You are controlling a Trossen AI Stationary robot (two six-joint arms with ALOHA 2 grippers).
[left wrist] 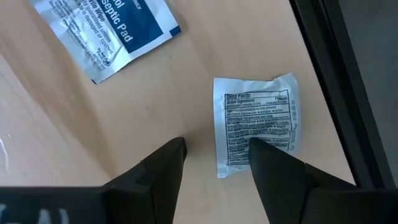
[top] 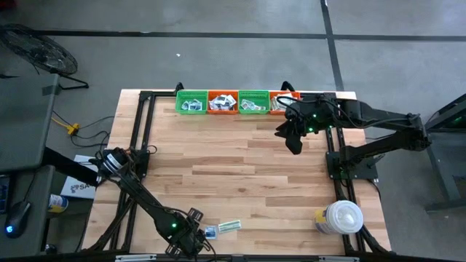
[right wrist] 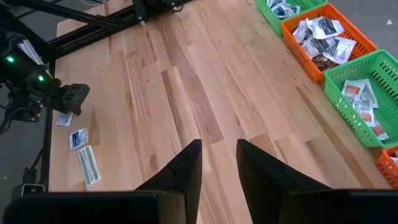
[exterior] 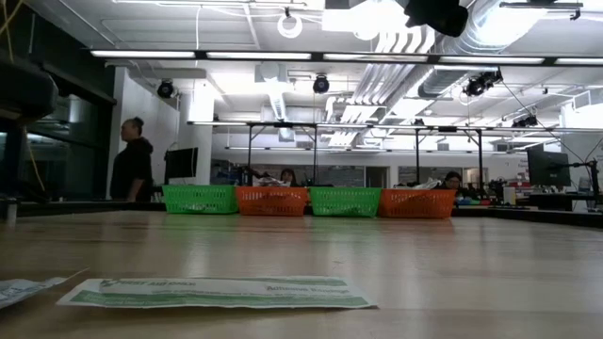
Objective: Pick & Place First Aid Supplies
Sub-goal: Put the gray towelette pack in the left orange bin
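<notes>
Near the table's front left, a white packet with dark print (left wrist: 256,118) lies flat on the wood. My left gripper (left wrist: 217,149) points down over it, open. One finger (left wrist: 273,168) stands over the packet's near edge and the other over bare wood. A blue-and-white pad packet (left wrist: 106,31) and a pale-green strip (top: 230,225) lie flat close by. More packets fill the baskets (top: 192,102) at the far edge. My right gripper (right wrist: 217,152) hangs high above the table's far right, open with a narrow gap and nothing in it. My left gripper comes at the white packet from above, pointing down, one finger over the packet's near edge (left wrist: 239,165). Whether that finger touches the packet I cannot tell. The packet lies flat on the table.
Four baskets, green and orange in turn (exterior: 272,200), line the far edge. A big white round lidded container (top: 342,217) stands at the front right. Black frame rails (top: 142,131) run along both table sides. Bare wood lies across the middle. A person (exterior: 132,165) stands in the room beyond.
</notes>
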